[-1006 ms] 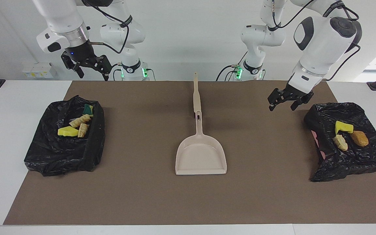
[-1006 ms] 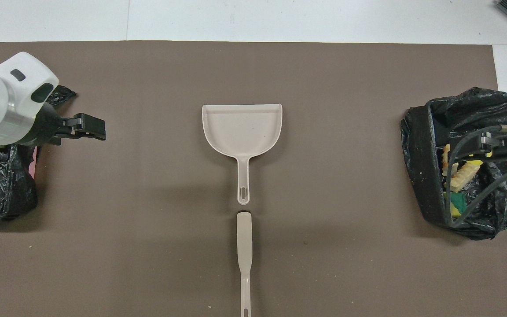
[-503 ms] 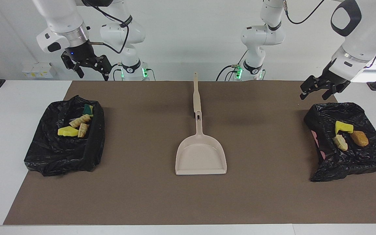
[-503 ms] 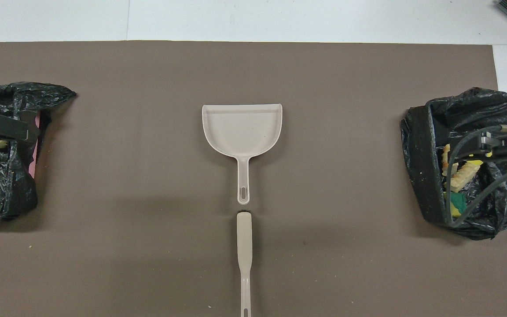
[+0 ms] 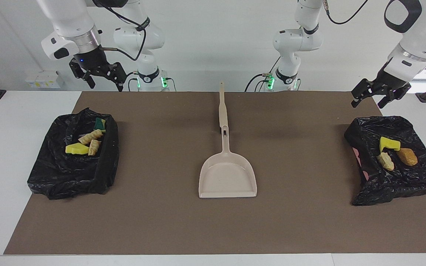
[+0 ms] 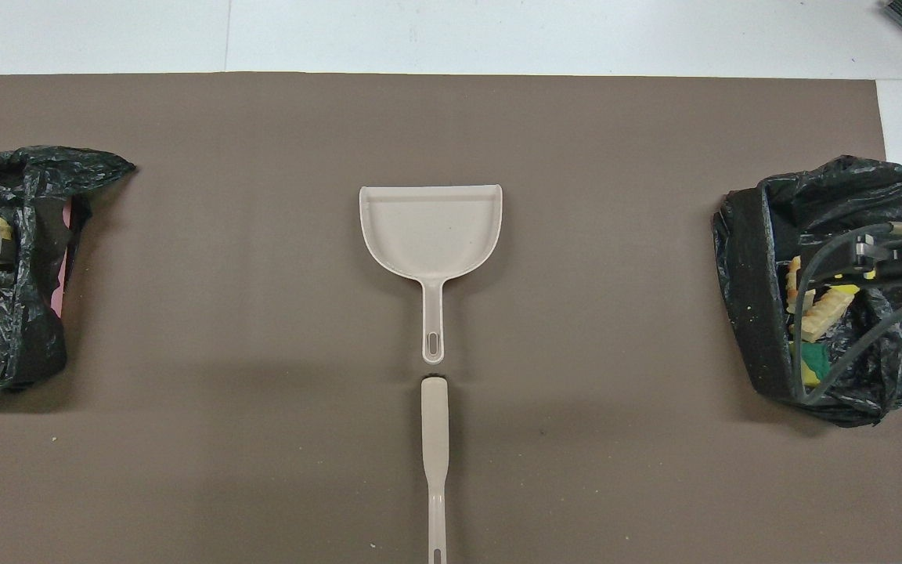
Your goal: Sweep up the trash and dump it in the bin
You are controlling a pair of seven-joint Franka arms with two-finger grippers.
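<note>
Clock read in the overhead view, beige plastic dustpan (image 6: 430, 231) at centre. Dustpan is empty, mouth toward 12; beige long-handled brush (image 6: 435, 439) lies at 6, tip just short of the pan's handle.

Trash: none visible on the brown mat (image 6: 263, 313). Yellow sponge chunks and tan bread-like scraps (image 5: 85, 144) sit in the black-bag-lined bin at 3 (image 5: 72, 162); three more scraps (image 5: 394, 155) rest on the black-bag-lined bin at 9 (image 5: 394, 184). Task looks essentially done.

Left end effector (image 5: 379, 96) hangs open and empty, above the worktop edge near the 9 bin. Right end effector (image 5: 100, 75) is raised, open and empty, near the 3 bin.

Risks, as judged:
- scraps at 9 lie high on slumped bag film rather than deep inside – a nudge to the bag could roll one back onto the mat
- an arm dropping low over either bin may snag loose film and drag the bin
- a sweep across centre could knock brush or pan askew – neither is held
</note>
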